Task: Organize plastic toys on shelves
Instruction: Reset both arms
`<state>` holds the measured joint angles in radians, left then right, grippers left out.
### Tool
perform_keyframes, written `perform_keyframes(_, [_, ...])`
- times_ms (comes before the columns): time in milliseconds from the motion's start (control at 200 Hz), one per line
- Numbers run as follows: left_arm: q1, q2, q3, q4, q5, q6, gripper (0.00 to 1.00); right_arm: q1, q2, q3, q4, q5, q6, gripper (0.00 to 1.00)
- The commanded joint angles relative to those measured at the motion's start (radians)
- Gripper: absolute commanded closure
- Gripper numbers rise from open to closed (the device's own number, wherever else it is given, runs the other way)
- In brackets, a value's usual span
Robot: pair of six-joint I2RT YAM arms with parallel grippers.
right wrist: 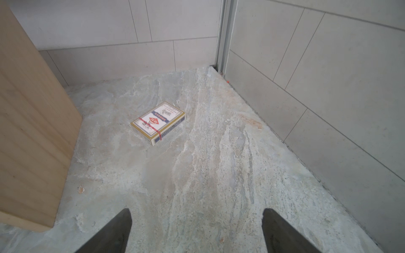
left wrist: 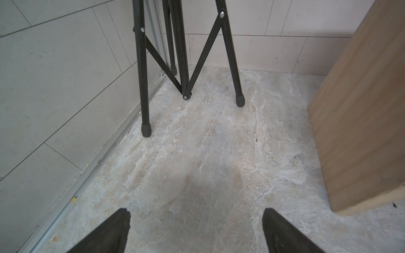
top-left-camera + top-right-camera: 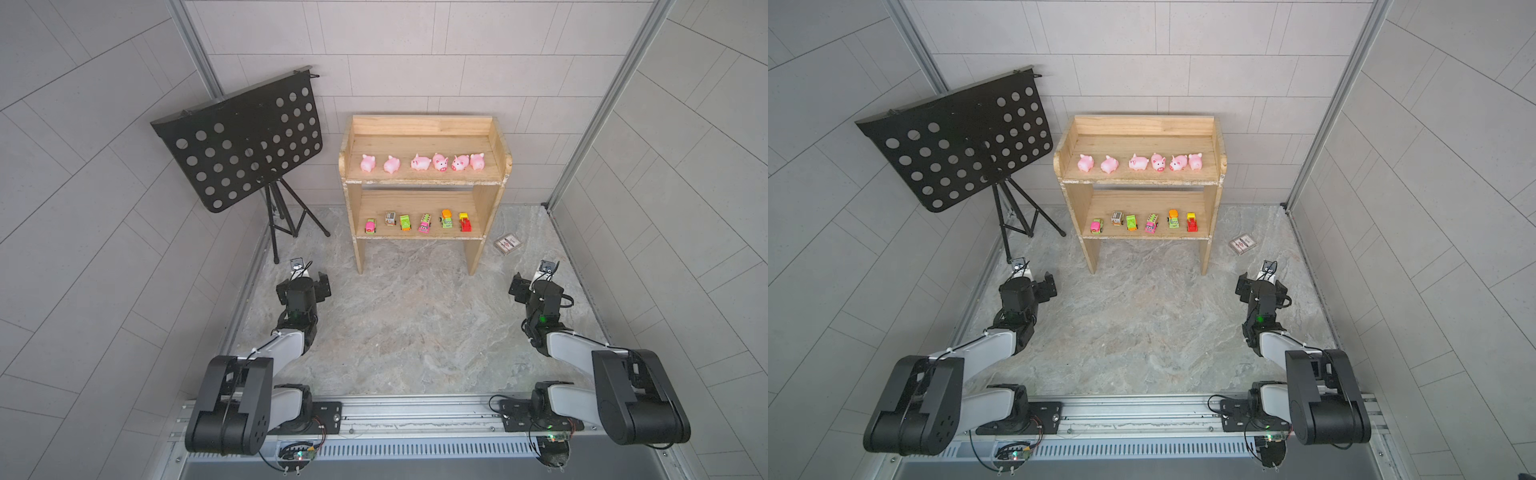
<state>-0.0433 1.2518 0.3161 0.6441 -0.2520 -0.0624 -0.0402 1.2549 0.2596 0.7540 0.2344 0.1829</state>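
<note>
Closest of all is the metal rail (image 3: 415, 411), where the left arm (image 3: 282, 345) and the right arm (image 3: 573, 345) are fixed. The left gripper (image 2: 196, 209) has its two dark, pointy fingers (image 2: 114, 232) spread wide apart. Nothing is between them, and they hang over the bare, stone-look table (image 2: 197, 153). The right gripper (image 1: 196, 209) is spread wide too and holds nothing. Ahead of it a flat box of cards (image 1: 158, 122) lies on the table, near a plank leg of the shelves (image 3: 424, 181).

The shelves are pale, smooth wood. Six shiny pink pigs (image 3: 420, 162) stand in a row on the top board, inside its raised rim. Six tiny bright cars (image 3: 424, 223) stand in a row on the lower board. A black music stand (image 3: 241, 141) full of round holes stands left of the shelves, with its thin legs near the left gripper.
</note>
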Motion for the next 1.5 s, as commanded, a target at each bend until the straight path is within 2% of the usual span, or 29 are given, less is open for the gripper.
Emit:
perform_keyframes(0, [0.021,0.020,0.002,0.071,0.054,0.037,0.00,-0.001,0.038,-0.031,0.148,-0.001,-0.021,0.05])
perform_keyframes(70, [0.028,0.048,0.012,0.087,0.085,0.026,0.00,0.000,0.068,-0.026,0.175,-0.023,-0.029,0.05])
perform_keyframes(185, [0.032,0.135,-0.014,0.233,0.134,0.025,0.00,0.004,0.122,-0.034,0.245,-0.031,-0.030,0.04])
perform_keyframes(440, [0.034,0.273,0.017,0.302,0.137,0.022,0.00,0.024,0.306,0.032,0.328,-0.099,-0.080,0.00])
perform_keyframes(540, [0.034,0.267,0.116,0.095,0.146,0.031,0.00,0.025,0.261,0.090,0.150,-0.086,-0.075,0.00])
perform_keyframes(730, [0.034,0.281,0.127,0.097,0.166,0.041,0.00,0.031,0.272,0.117,0.105,-0.064,-0.074,0.00])
perform_keyframes(1491, [0.034,0.280,0.136,0.076,0.172,0.041,0.00,0.032,0.273,0.115,0.114,-0.064,-0.074,0.00])
